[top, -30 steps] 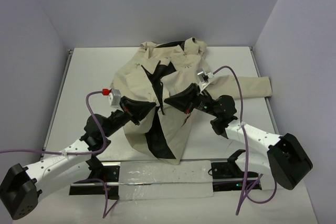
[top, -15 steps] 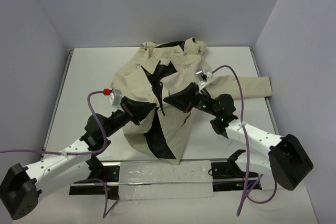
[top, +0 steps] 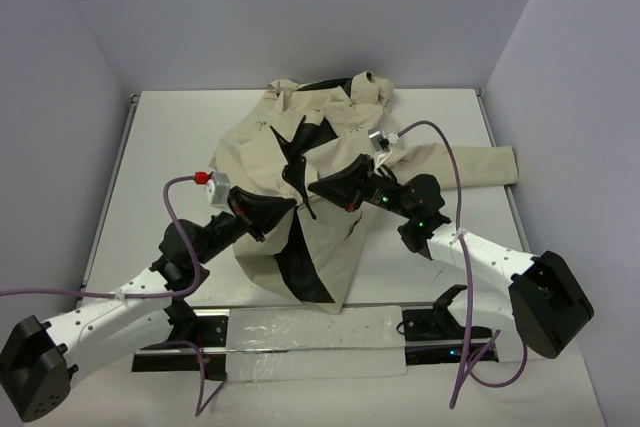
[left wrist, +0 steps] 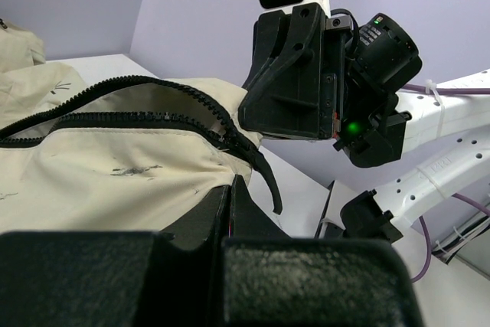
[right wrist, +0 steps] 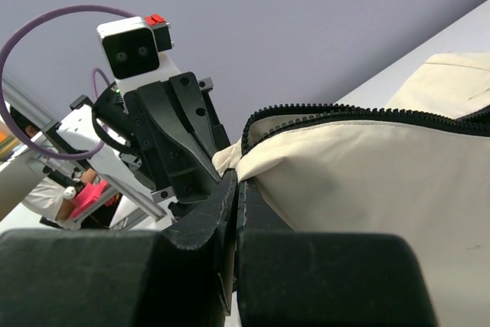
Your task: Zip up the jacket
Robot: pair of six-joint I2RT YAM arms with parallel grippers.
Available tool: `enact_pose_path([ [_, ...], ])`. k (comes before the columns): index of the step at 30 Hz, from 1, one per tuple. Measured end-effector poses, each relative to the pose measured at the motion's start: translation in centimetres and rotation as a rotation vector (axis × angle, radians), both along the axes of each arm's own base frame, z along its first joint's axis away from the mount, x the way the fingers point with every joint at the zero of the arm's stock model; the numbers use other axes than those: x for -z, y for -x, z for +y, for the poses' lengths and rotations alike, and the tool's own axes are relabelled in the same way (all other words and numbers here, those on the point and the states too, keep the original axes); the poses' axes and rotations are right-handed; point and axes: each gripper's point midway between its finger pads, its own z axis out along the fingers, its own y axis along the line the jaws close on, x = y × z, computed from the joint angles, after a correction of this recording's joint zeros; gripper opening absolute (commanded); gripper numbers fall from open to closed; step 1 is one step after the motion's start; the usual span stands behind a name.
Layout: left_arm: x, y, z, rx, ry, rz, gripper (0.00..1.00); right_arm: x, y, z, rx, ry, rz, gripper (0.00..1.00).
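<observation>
While the jacket (top: pixel 328 239) is lying unzipped, zipper (left wrist: pixel 122 118) halves apart, I am clamping its front edges in the closed left gripper (top: pixel 292 203) and closed right gripper (top: pixel 318 188), with all zipping remaining.

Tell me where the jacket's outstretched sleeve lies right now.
In the top view, the sleeve lies flat on the table's right side, reaching from the jacket toward the right edge, beyond the right claw.
</observation>
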Motion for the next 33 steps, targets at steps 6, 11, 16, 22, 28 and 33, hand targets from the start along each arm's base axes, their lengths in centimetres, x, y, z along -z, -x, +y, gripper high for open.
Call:
enact_pose_path([
  [6, 0.4, 0.1, -0.2, 0.009, -0.013, 0.009, 0.0, 0.2, 0.0, 0.0, 0.002, 0.007, 0.003, 0.0],
  [11, 1.2, 0.3, -0.5, 0.03, -0.036, 0.032, 0.0, 0.6, 0.5, -0.3, 0.003, 0.021, 0.005, 0.0],
  [16, 2.4, 1.0, -0.8, 0.069, -0.062, 0.086, 0.0, 2.0, 1.2, -0.7, 0.006, 0.043, 0.021, 0.0],
  [22, 3.5, 1.5, -1.0, 0.101, -0.084, 0.151, 0.0, 3.7, 1.3, -1.0, 0.013, 0.068, 0.047, 0.0],
  [28, 4.3, 1.7, -1.4, 0.124, -0.095, 0.195, 0.0, 4.1, 1.4, -1.0, 0.014, 0.074, 0.054, 0.0],
  [33, 4.6, 1.6, -1.7, 0.131, -0.092, 0.212, 0.0, 4.1, 1.4, -1.1, 0.016, 0.072, 0.055, 0.0],
])
